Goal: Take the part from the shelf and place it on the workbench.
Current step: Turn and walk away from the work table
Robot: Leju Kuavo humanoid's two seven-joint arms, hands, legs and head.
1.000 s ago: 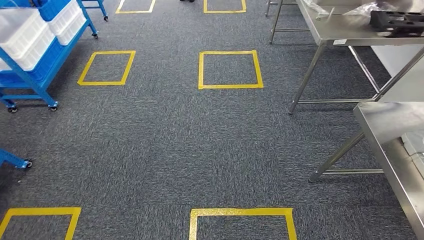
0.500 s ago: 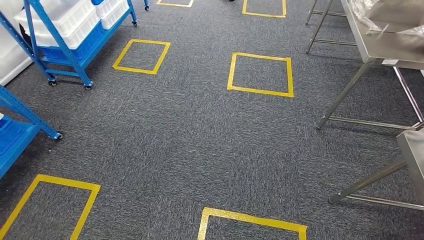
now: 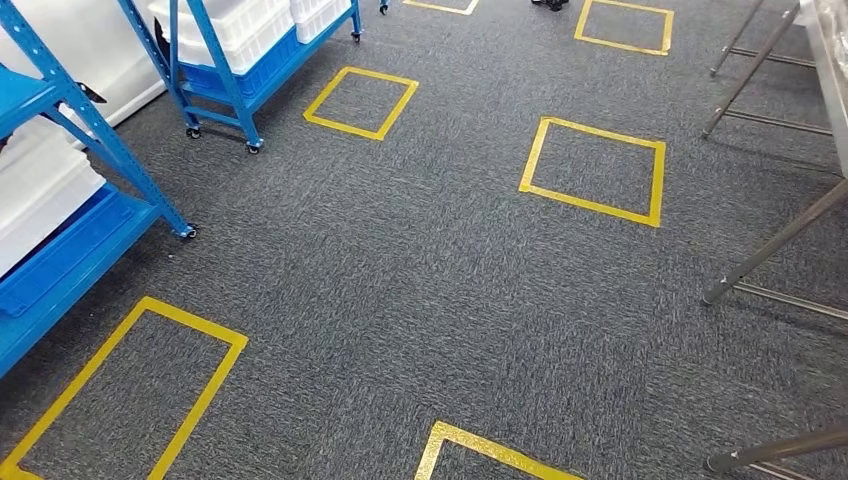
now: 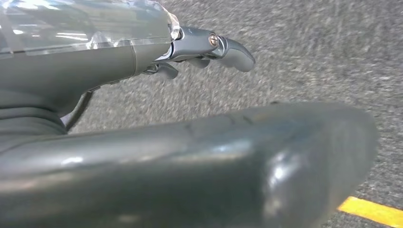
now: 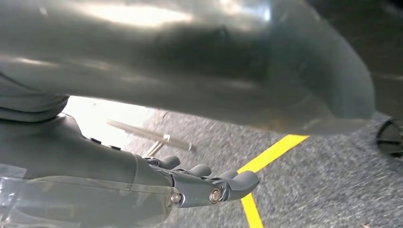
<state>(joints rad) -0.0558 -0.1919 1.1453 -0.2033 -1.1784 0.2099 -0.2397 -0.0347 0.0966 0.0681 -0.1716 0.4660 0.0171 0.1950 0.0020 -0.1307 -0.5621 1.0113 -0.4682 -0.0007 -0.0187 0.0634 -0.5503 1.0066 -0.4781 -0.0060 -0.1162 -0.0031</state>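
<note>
A blue shelf [image 3: 92,130] on castors stands at the near left of the head view, with a white bin [image 3: 38,192] on its lower level. A second blue shelf [image 3: 232,72] with white bins stands farther back. At the right edge are the steel legs [image 3: 774,246] of a workbench and a strip of its top [image 3: 830,62]. My left hand [image 4: 142,57] hangs over grey carpet, fingers loosely extended and holding nothing. My right hand [image 5: 157,185] hangs the same way, with nothing in it.
Grey carpet carries yellow taped squares: one by the near shelf [image 3: 130,385], one mid-floor [image 3: 596,168], one by the far shelf [image 3: 362,102]. A person's shoes [image 3: 550,4] show at the far top. Open floor lies between shelves and workbench.
The camera has turned left: the blue shelves have come further into the picture on the left, and the workbenches have slid off to the right. Neither hand holds anything.
</note>
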